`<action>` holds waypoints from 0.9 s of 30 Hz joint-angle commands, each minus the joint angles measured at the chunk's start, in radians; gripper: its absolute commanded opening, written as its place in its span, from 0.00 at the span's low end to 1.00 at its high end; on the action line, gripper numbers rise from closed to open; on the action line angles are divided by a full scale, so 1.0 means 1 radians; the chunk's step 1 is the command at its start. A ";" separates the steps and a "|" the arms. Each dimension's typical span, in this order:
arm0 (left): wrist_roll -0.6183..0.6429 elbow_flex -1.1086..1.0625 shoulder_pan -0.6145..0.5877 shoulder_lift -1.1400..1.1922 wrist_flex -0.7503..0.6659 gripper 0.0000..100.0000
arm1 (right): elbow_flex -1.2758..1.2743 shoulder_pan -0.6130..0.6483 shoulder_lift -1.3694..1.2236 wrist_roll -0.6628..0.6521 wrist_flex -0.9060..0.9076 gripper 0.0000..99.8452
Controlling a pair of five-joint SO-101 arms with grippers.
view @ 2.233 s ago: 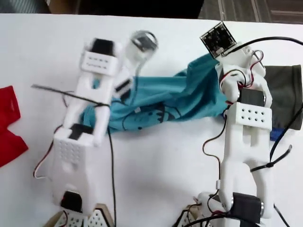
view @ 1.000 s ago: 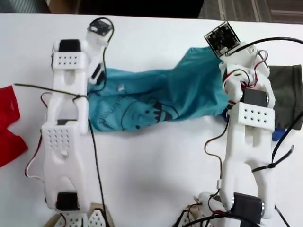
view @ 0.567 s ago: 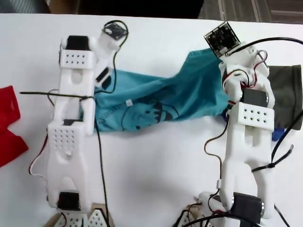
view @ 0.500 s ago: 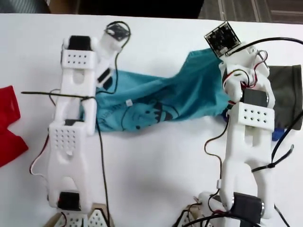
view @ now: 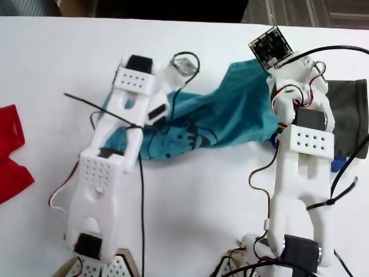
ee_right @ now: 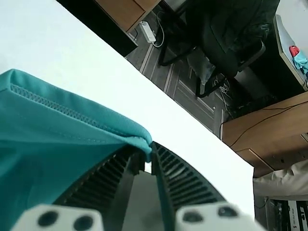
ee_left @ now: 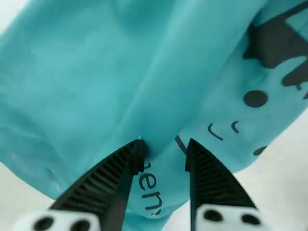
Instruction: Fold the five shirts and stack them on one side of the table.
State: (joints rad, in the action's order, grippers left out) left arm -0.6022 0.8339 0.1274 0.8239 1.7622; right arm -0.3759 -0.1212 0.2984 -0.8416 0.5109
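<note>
The teal shirt (view: 230,115) lies crumpled in a long band across the middle of the white worktop (view: 202,196), print side up, stretched between the two arms. The left tool (ee_left: 163,150) is down on the end of the shirt nearest the left arm. Its two fingers are apart, with printed cloth showing in the gap. Whether the tips bite into a fold or merely rest on the cloth is hard to say from the wrist view. The right tool (ee_right: 148,155) has its fingers together, clamped on the stitched hem of the teal shirt, and holds that edge up off the worktop at the other end of the band. A red shirt (view: 11,153) lies at the worktop's left edge, well apart from the teal one. A dark shirt (view: 349,118) lies at the right edge, just beside the right arm, with a scrap of blue cloth (view: 337,164) showing next to it by the arm.
</note>
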 commanded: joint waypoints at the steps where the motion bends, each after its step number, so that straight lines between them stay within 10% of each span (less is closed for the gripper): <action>1: -0.011 -0.042 -0.060 -0.089 -0.058 0.17 | 0.014 -0.010 0.002 -0.008 -0.022 0.02; 16: 0.117 -0.199 -0.249 -0.091 -0.425 0.17 | 0.009 -0.004 0.002 -0.008 -0.022 0.02; 27: 0.133 -0.068 -0.236 -0.133 -0.342 0.17 | 0.009 -0.005 0.002 -0.008 -0.022 0.02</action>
State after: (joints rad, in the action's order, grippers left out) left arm -0.4764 0.6713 -0.1043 0.7948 1.3771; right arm -0.3759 -0.1212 0.2969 -0.8416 0.5109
